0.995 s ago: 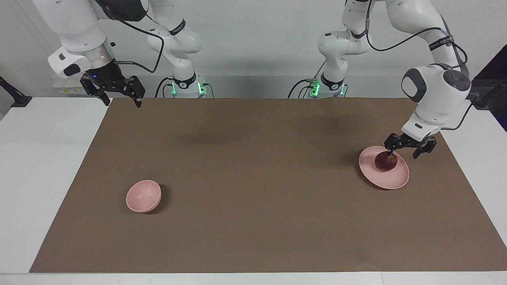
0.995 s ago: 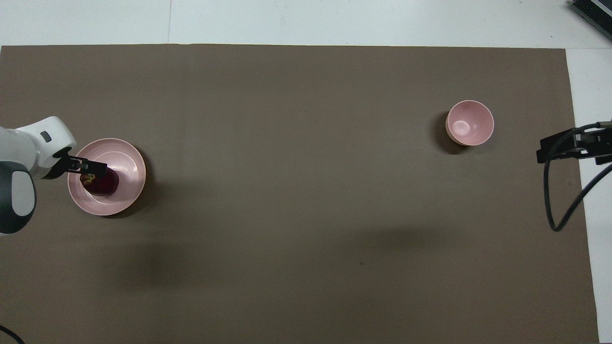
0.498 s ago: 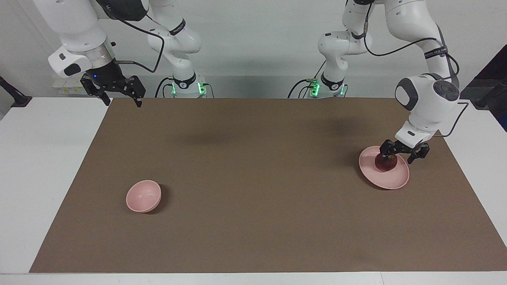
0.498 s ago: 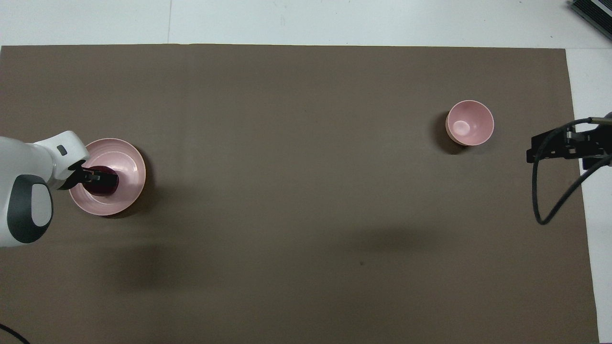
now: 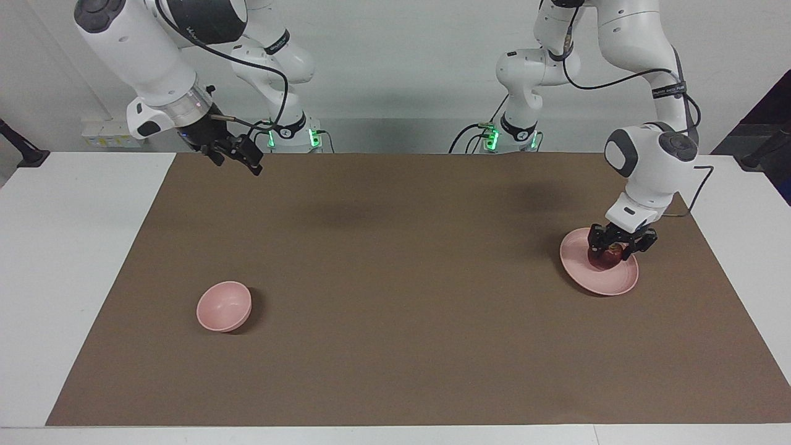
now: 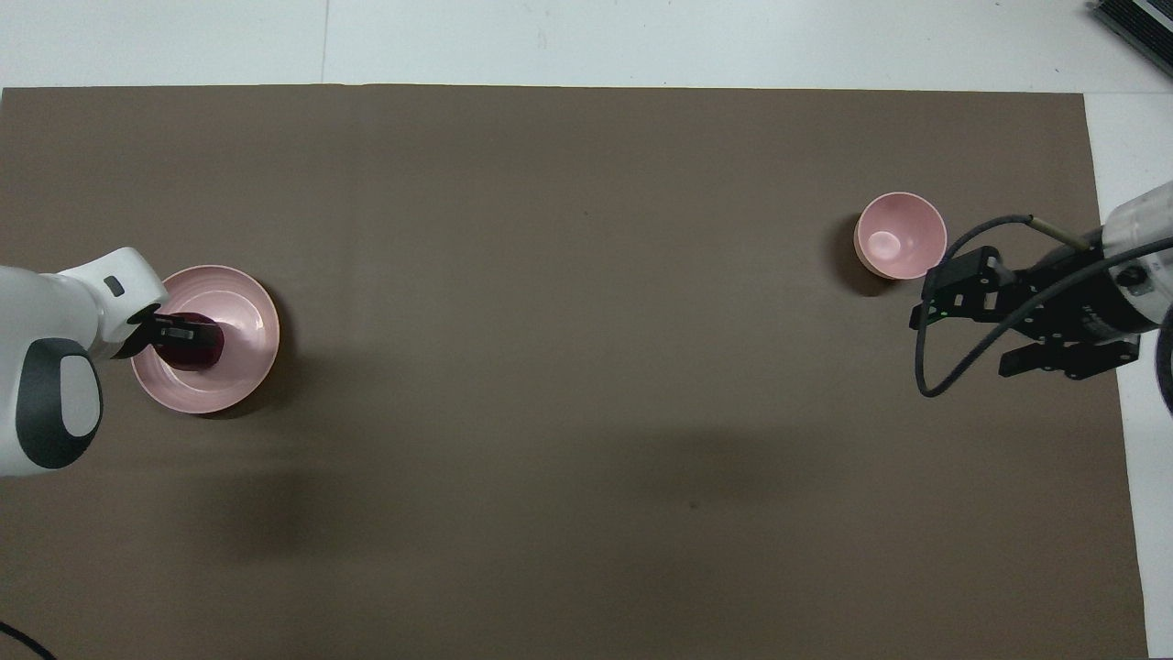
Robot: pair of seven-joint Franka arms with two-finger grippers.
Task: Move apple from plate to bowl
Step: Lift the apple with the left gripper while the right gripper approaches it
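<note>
Facing view: apple [image 5: 607, 257] stem-up (roundish)

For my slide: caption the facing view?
Left gripper shut on small dark-red apple on flat pale-pink plate.

This is looking like a robotics lab rather than anyone's kitchen. Two white robot arms [image 5: 642, 167] are standing bolted at one long edge of a white table [image 5: 80, 247], green status lights [image 5: 312, 135] glowing at their bases and black cables [image 5: 247, 62] looping off their joints. A plain brown mat [image 5: 395, 278] is covering most of the tabletop, laid out like a marked work area (no cloth, no cutlery). The wall [image 5: 401, 49] is showing bare and pale grey, with a power strip [image 5: 102, 133] sitting by it. Only a pink plate [image 5: 609, 281], a pink bowl [image 5: 224, 306] and an apple are sitting out as test props.
</note>
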